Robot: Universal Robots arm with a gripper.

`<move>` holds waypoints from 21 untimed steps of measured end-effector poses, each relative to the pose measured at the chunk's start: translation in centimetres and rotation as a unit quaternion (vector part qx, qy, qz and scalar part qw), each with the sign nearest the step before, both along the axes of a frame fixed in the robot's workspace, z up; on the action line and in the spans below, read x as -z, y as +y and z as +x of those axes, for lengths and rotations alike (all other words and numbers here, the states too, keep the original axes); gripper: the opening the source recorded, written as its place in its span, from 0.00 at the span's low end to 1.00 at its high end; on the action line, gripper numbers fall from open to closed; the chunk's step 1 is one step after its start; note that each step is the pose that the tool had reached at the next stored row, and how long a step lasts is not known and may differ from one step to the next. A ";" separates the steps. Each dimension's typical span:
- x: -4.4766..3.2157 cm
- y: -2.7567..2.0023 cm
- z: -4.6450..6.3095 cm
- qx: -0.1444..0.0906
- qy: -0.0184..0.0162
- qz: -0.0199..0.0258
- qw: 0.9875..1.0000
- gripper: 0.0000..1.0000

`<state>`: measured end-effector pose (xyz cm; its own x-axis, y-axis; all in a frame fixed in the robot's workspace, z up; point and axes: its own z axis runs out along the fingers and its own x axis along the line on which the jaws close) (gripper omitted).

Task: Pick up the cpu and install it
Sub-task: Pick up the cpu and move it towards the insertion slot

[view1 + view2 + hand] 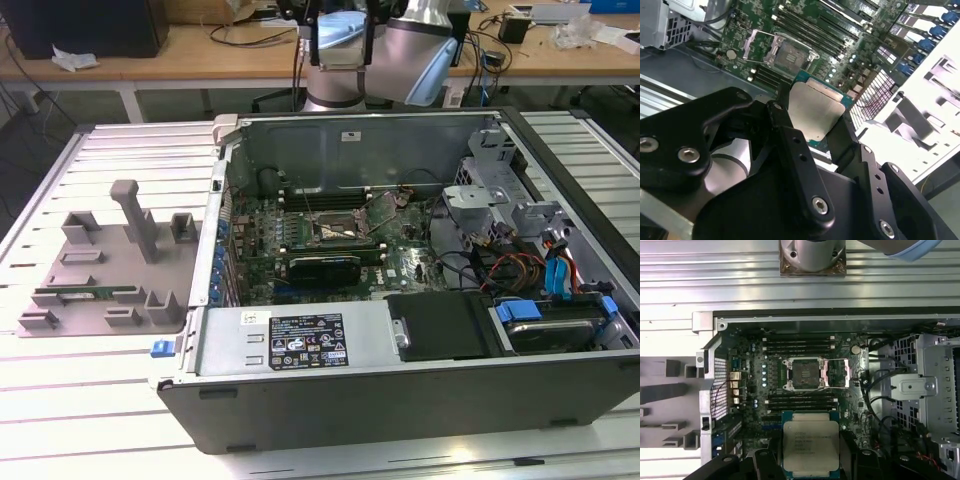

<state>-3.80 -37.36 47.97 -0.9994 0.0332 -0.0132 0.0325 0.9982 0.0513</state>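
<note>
In both wrist views my gripper (812,122) (811,462) is shut on the cpu (816,111) (811,444), a flat square chip with a shiny silver top and a thin green rim. A black finger (786,134) presses on each of two opposite edges. I hold the chip in the air above the motherboard (790,410), over the memory slots beside the socket. The cpu socket (806,374) (789,54) (340,232) lies bare, its metal load plate (836,374) folded open to one side.
The open computer case (400,400) lies on the slatted metal table (90,400). Cables and a drive cage (560,270) fill its side at the exterior view's right. A grey plastic tray (100,260) with upright blocks and a green memory stick (85,295) sits at the exterior view's left.
</note>
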 end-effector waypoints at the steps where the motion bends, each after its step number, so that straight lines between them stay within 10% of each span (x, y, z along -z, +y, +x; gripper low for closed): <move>1: 0.04 0.00 0.3 0.000 0.000 0.000 1.000 0.54; 7: 0.29 0.00 2.2 0.000 0.000 0.000 1.000 0.54; 21: 3.78 0.00 2.3 0.000 0.000 0.000 1.000 0.54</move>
<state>-1.55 -37.36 44.19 -0.9994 0.0333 -0.0133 0.0325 0.9982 0.0513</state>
